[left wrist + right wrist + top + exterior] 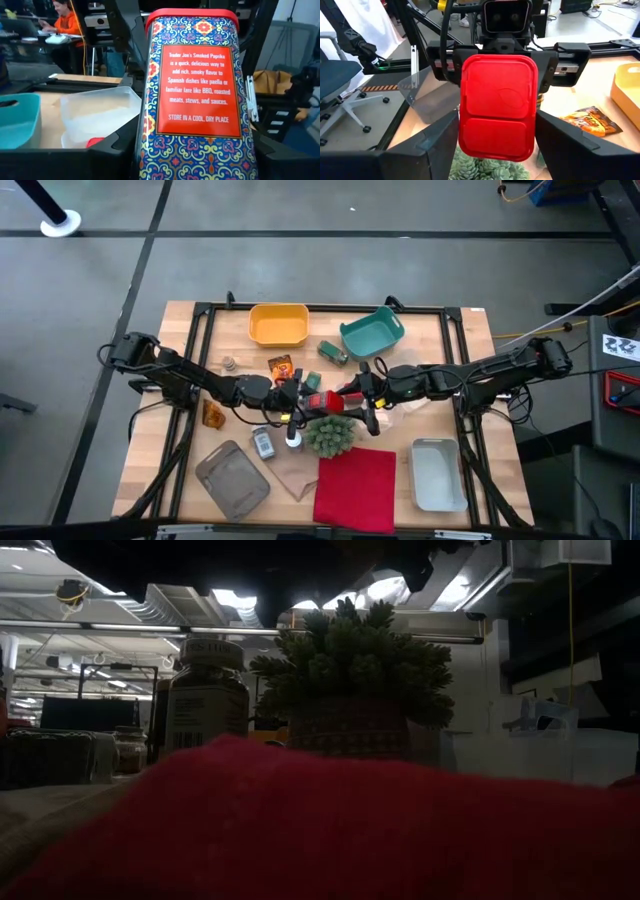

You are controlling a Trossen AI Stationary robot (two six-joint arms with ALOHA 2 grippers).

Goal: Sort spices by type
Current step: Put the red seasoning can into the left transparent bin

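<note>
Above the spiky green plant ball (330, 435), near the middle of the wooden table (160, 470), a tall red-lidded paprika tin (318, 401) patterned in blue, red and yellow is held in the air between the two arms. It is gripped from one end only — the left gripper (293, 397) is pinched on its patterned body, and the right gripper (352, 393) is part open around its red lid end. In the left wrist view the tin's (197, 95) printed back label fills the frame between that arm's dark fingers (125, 145); in the right wrist view the flat red lid (497, 107) is seen head-on, with the other arm's camera just behind it.

Other spices are laid around the plant ball: an orange-brown foil packet (281, 367) beyond it, a second packet (212, 413) off to the left arm's side, a white-capped clear jar (262, 444) close beside it, and a green jar (333, 352) farther beyond. A yellow plastic bin (278, 326) and a teal plastic bin (372, 332) are set at the far edge — a folded red cloth (357, 485) lies just in front of the plant ball.
</note>
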